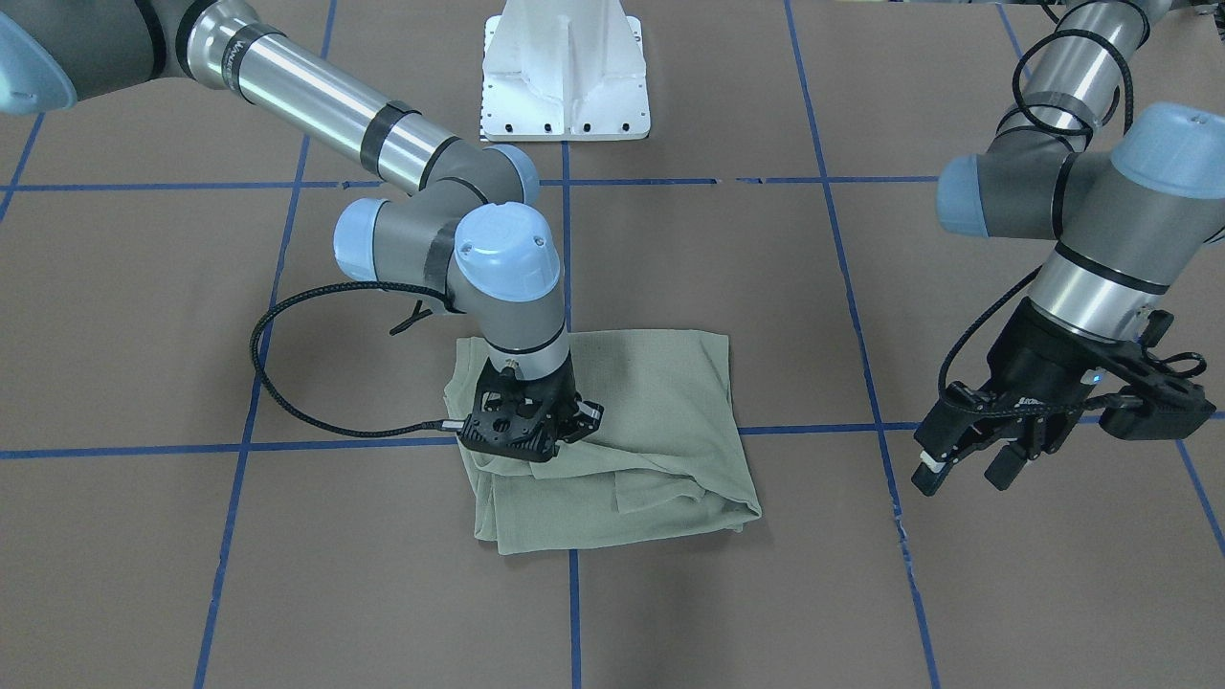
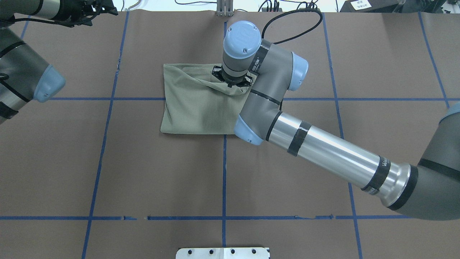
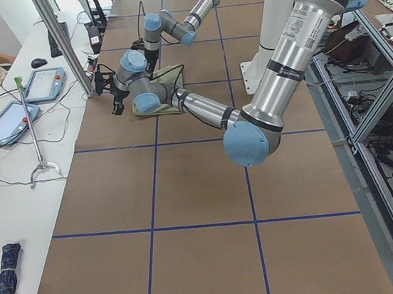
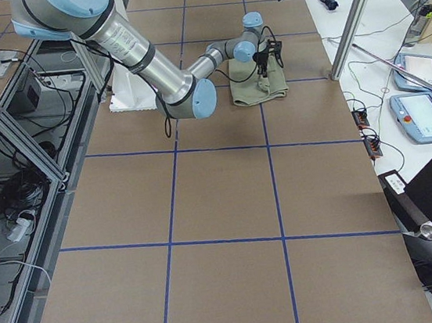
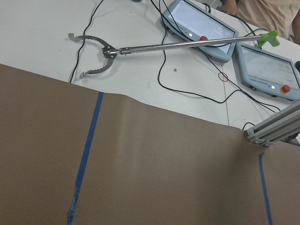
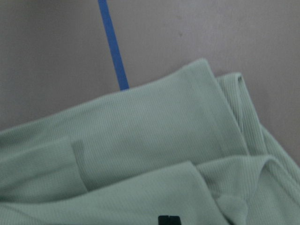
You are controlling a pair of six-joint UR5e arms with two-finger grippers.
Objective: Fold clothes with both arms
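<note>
Pressing the right gripper [image 1: 536, 429] straight down into the shirt [image 1: 660, 402], wrist vertical; closed. Hovering the left gripper [image 1: 962, 469] well aside, fingers [image 1: 926, 469] spread. Folded sage-green rectangle, rumpled and bunched right under the right fingers.

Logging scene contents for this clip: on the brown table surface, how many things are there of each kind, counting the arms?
Garments: 1, the green shirt
Robot arms: 2, the left arm and the right arm
Pedestal bases: 1, the white base
Total: 4
</note>
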